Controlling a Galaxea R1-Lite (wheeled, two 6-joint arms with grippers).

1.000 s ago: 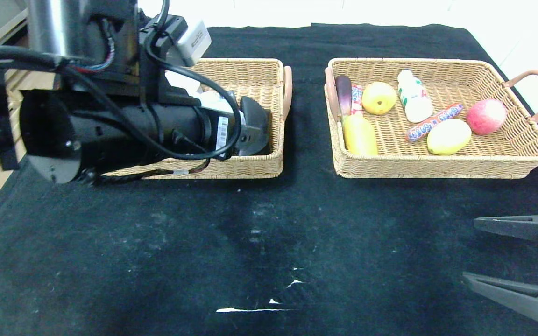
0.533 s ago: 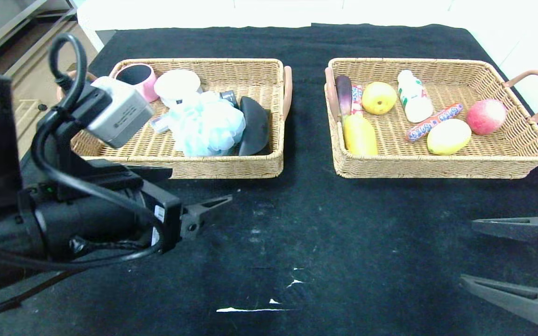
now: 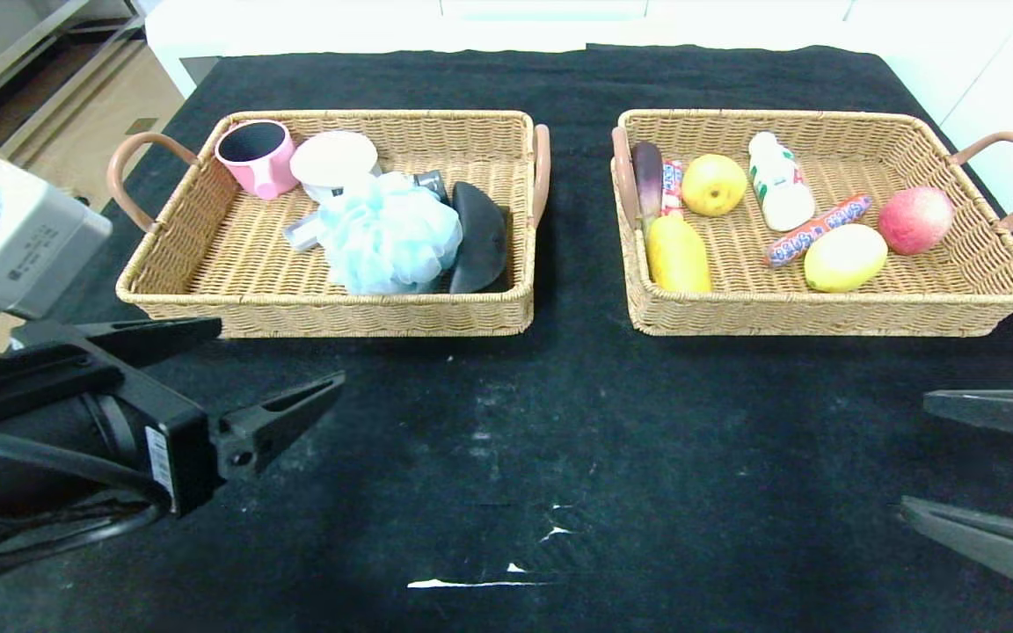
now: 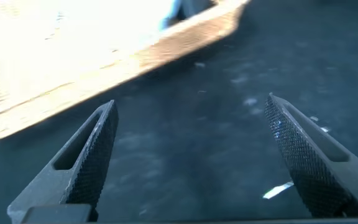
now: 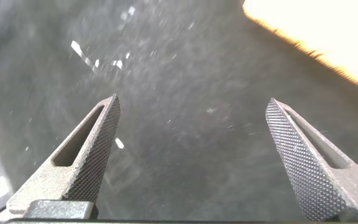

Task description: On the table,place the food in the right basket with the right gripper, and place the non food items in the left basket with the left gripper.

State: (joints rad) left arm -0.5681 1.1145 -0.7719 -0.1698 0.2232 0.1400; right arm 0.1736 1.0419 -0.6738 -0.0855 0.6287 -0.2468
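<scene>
The left basket (image 3: 322,321) holds the non food items: a pink cup (image 3: 253,156), a white round container (image 3: 333,160), a light blue bath pouf (image 3: 392,233) and a dark curved object (image 3: 478,237). In the right basket (image 3: 823,321) lies the food: an eggplant (image 3: 647,176), a yellow fruit (image 3: 713,185), a white bottle (image 3: 779,180), a wrapped sausage (image 3: 816,229), a lemon-like fruit (image 3: 845,257), a red apple (image 3: 915,220) and a long yellow piece (image 3: 676,255). My left gripper (image 3: 282,350) (image 4: 191,118) hangs open and empty in front of the left basket. At the front right, my right gripper (image 3: 913,455) (image 5: 194,118) is open and empty.
The black cloth (image 3: 506,422) covers the table, with white scuffs (image 3: 471,583) near the front middle. The left basket's wall (image 4: 135,56) shows ahead of the left gripper. A corner of the right basket (image 5: 328,25) shows in the right wrist view.
My left arm has drawn back from over the left basket to the front left of the table, uncovering the basket's contents. The right gripper has shifted slightly to the right.
</scene>
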